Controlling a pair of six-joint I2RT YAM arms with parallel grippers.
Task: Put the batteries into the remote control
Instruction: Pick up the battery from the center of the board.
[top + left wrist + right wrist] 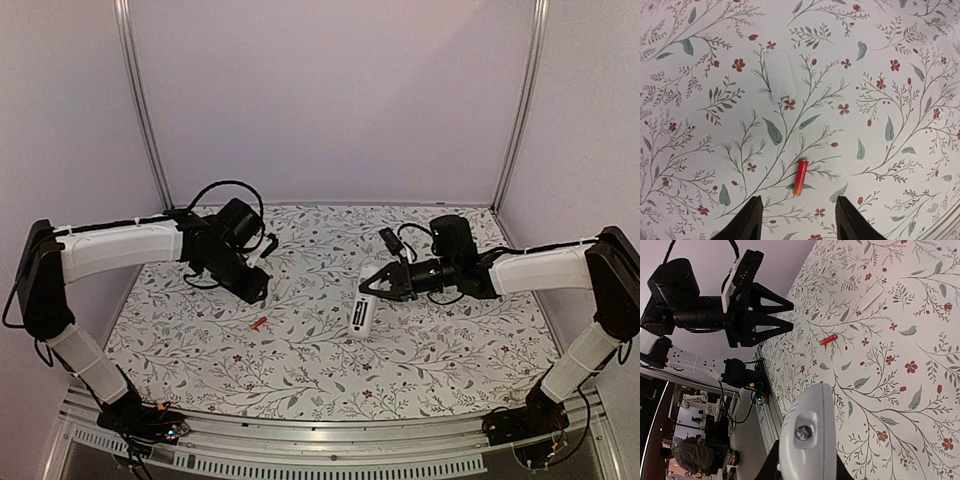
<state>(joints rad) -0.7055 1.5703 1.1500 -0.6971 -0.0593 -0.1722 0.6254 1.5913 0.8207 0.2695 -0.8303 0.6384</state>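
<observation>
The remote (362, 315) was pinched by the right gripper (370, 288), whose jaws were closed on its far end. In the top view its long axis ran nearly straight from the gripper toward the arm bases, leaning a little left at the near end. Whether that near end touched the cloth (200, 370) could not be told. In the right wrist view the remote's rounded end face, with a small round lens set in it, filled the bottom of the frame between the fingers (771, 466). The red battery (800, 177) lay flat on the cloth, well left of the remote and touching nothing. It sat just ahead of the left gripper (798, 200), whose jaws were about half open and held nothing. In the left wrist view the battery's long axis pointed almost straight away from the gripper, with its paler orange end nearest the fingers and its red end farthest. Farther ahead lay a white piece (780, 76), flat, oblong and round-cornered, roughly parallel to the battery and well apart from it.
</observation>
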